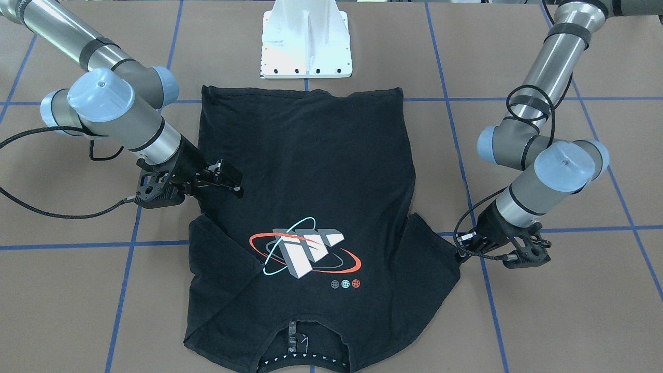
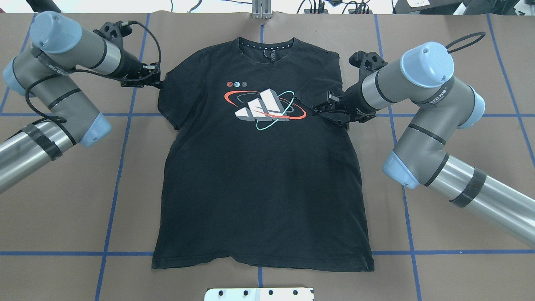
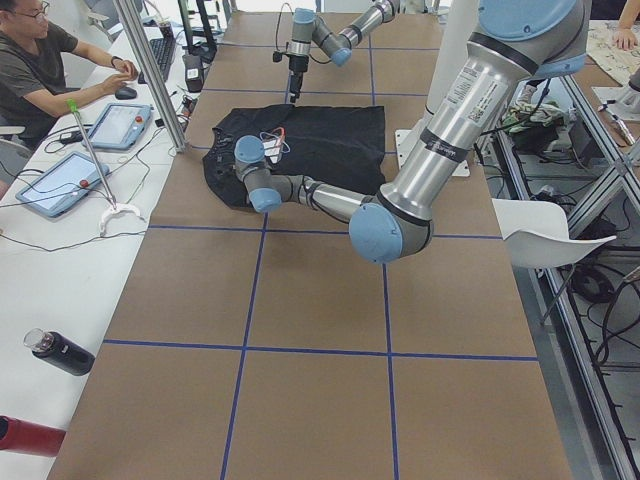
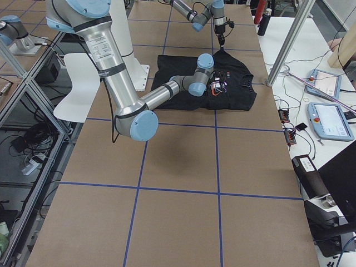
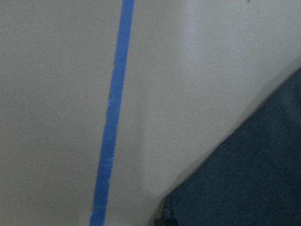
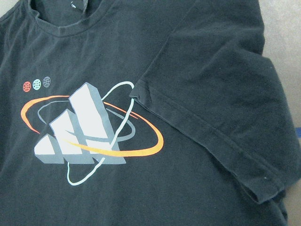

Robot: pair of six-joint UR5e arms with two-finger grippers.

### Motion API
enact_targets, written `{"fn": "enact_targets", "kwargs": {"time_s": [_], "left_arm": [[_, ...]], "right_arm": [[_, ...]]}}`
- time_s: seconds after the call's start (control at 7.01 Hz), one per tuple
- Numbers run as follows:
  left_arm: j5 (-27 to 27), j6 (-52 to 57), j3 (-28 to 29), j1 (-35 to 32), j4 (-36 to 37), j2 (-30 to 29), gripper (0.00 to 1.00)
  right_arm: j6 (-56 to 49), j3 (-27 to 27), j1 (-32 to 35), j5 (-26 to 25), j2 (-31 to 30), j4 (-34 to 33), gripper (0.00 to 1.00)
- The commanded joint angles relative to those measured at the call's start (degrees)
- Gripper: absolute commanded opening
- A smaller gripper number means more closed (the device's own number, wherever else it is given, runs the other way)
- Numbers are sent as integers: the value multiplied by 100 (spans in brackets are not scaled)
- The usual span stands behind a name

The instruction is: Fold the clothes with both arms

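The black T-shirt (image 2: 259,175) lies flat on the table, chest graphic (image 2: 265,106) up, collar toward the far edge. In the right wrist view its sleeve (image 6: 211,70) lies folded inward over the chest beside the graphic. My right gripper (image 2: 324,106) hovers just above that folded sleeve, jaws apart and empty; it also shows in the front view (image 1: 235,181). My left gripper (image 2: 158,82) is low at the table, shut on the outer corner of the other sleeve (image 1: 445,254), which lies spread out. The left wrist view shows only table, tape and a shirt edge (image 5: 254,179).
The white pedestal base (image 1: 305,46) stands just behind the shirt's hem. Blue tape lines (image 2: 121,159) grid the brown table. An operator (image 3: 40,70) sits at a side desk with tablets, and bottles (image 3: 60,352) stand there.
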Motion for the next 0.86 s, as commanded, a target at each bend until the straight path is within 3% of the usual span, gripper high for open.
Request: {"fn": "enact_targets", "kwargs": {"time_s": [0.0,0.29,0.71], "left_arm": [[28,-1059,-37,234,37,-513,0],[493,-1642,374,516,19,-979,0],[852,-1942,508,657,-7,-1131,0]], "right_arm": [[-7,-9,-7,-2,-27,-2,100],[-33,-114,-16,-11,-18,-2,100],[-16,-141,-16,-2,-18,7,100]]}}
